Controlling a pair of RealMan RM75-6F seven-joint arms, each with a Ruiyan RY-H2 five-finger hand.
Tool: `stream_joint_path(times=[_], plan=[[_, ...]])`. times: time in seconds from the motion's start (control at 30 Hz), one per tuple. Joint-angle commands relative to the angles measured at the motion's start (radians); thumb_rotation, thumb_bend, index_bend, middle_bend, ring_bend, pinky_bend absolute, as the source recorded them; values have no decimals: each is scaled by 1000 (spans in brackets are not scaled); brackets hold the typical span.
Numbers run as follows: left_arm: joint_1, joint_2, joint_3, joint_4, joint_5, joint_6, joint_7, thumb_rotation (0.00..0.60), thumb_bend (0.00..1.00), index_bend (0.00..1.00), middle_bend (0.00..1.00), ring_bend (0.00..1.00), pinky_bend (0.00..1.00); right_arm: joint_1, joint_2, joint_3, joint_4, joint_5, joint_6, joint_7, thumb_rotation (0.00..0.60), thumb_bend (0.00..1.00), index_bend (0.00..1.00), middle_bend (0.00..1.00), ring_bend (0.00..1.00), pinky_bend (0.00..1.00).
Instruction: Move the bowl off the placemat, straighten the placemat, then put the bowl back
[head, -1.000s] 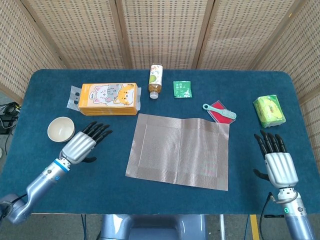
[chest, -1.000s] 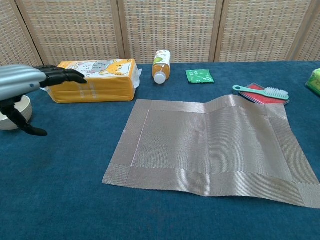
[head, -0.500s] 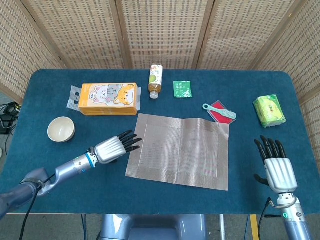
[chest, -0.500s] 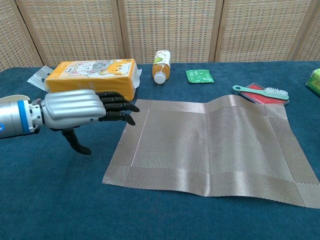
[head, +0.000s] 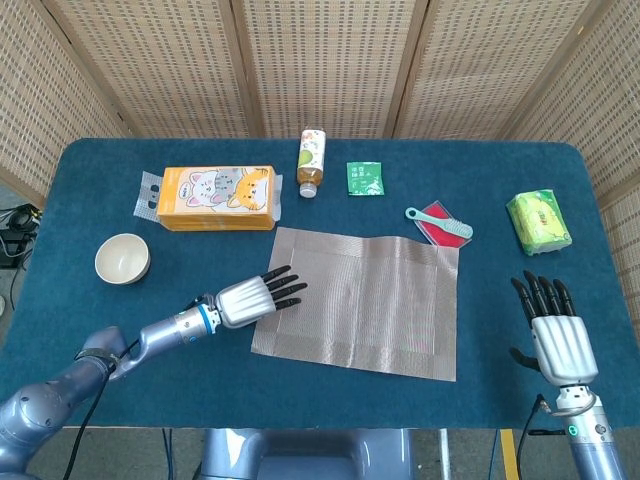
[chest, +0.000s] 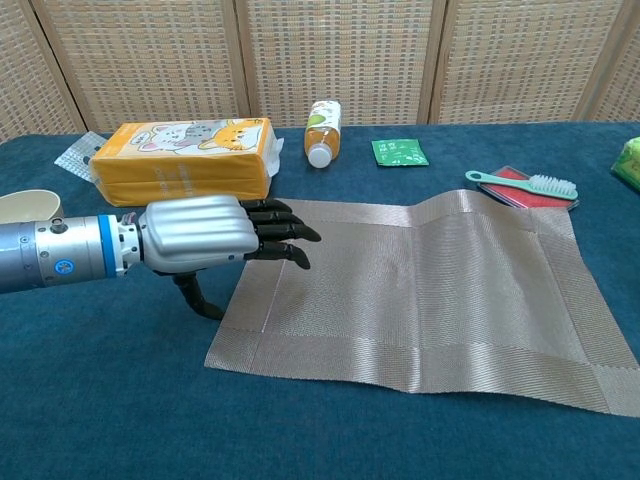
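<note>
The cream bowl (head: 122, 258) stands on the blue cloth at the left, well off the placemat; in the chest view only the bowl's rim (chest: 28, 204) shows behind my left forearm. The brown woven placemat (head: 358, 299) lies skewed in the middle, and its far right part is raised in a fold (chest: 455, 205). My left hand (head: 256, 297) is open, palm down, with its fingers stretched over the placemat's left edge (chest: 262, 285); in the chest view the left hand (chest: 215, 234) hovers just above the mat. My right hand (head: 556, 330) stays open near the table's front right.
An orange cat-print pack (head: 217, 198), a bottle lying down (head: 312, 160) and a green sachet (head: 365, 178) line the back. A teal brush on a red card (head: 438, 221) touches the placemat's far right corner. A green tissue pack (head: 539, 222) sits at the right.
My left hand has swept right from beside the bowl to the placemat's left edge, its fingers now over the mat. My right hand has drawn slightly back toward the front edge.
</note>
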Motion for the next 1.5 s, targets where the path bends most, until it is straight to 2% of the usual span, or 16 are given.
stream_joint_path(times=[0.03,0.33,0.5,0.6,0.9,1.5], plan=[[-8,-12,8,11,-4,-2,-1,600,0,159,0,0,0,-2,2,2,-3,-2,1,0,600,0,0,0,0,0],[-28,-34,25,20,-22,-12,10,600,9,163,0,0,0,-12,11,10,-15,-15,5,4,600,0,0,0,0,0],[-32,-36,35,20,-32,-16,11,600,207,175,0,0,0,-17,16,13,-21,-24,5,10,600,0,0,0,0,0],[-32,-35,40,18,-40,-15,11,600,288,179,0,0,0,-20,19,14,-24,-31,7,11,600,0,0,0,0,0],[-35,-40,50,17,-58,-11,12,600,434,190,0,0,0,-28,27,19,-35,-42,8,13,600,0,0,0,0,0],[-57,-32,38,-16,-93,-10,25,600,448,206,0,0,0,-35,40,25,-48,-47,-4,14,600,0,0,0,0,0]])
